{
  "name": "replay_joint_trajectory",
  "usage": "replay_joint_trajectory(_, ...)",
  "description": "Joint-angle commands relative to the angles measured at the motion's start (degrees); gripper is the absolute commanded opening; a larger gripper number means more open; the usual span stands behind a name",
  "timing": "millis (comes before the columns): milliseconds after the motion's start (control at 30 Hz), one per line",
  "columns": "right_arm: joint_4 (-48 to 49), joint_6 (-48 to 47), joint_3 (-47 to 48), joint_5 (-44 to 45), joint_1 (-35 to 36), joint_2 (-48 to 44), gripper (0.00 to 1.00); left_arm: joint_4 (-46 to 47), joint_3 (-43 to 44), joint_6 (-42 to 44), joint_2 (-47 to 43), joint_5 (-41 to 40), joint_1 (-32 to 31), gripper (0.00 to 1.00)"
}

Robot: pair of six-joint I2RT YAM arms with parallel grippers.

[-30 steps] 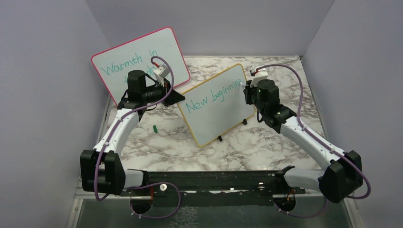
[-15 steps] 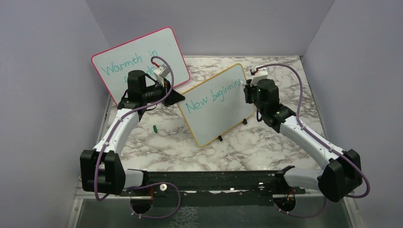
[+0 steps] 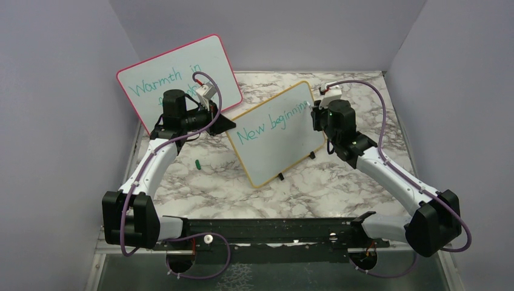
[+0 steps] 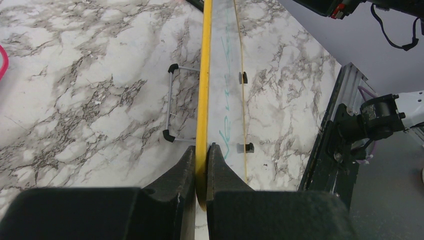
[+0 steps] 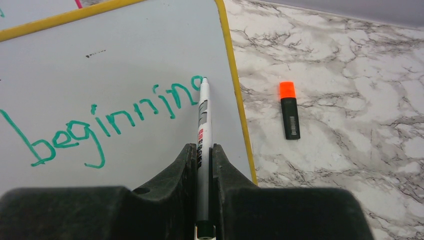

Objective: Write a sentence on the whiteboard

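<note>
Whiteboard [image 3: 276, 136] stands mid-bench, yellow frame, leaning back on small black feet [image 4: 243, 77] w/ a wire stand [image 4: 170, 102] behind it. It sits at a slant, near-left corner toward the arms, far-right corner toward the back wall.

Left tool [image 4: 201, 162]: narrow, both fingers pinched on the board's yellow left edge, one each side of the frame.

Right tool [image 5: 202, 152]: narrow, clamped round a white marker [image 5: 202, 117]. Marker points away from the wrist and its tip touches the board surface close to the right frame.

The sentence [image 5: 100, 125]: teal, slanting up to the right. Top view reads "New beginnin"; the rest is hidden behind the right arm. Wrist view shows "beginnin" + a small round loop, marker tip at the top of that loop. No second line visible.

Pink board [image 3: 182, 66] leans at far left behind the left arm, reads "Warmth in"; lower words blocked by the arm.

On the marble bench [image 3: 212, 182]: a black pen w/ orange cap [image 5: 289, 111] lying right of the whiteboard, apart from it; a small green bit [image 3: 197, 163] left of the board, near the left arm, too small to ID.
</note>
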Motion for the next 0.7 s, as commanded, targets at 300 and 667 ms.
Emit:
replay_joint_trajectory(300,-4.44,2.23,-1.79,-0.97,-0.18,-1.62,0.0,-3.25,-0.29,4.84,1.68,-5.53,-0.22,0.0)
replay_joint_trajectory(667,-7.53,3.1,-3.14,-1.44,-0.19,-2.51,0.0,-3.25,-0.29,4.84,1.56,-5.53,-0.24,0.0)
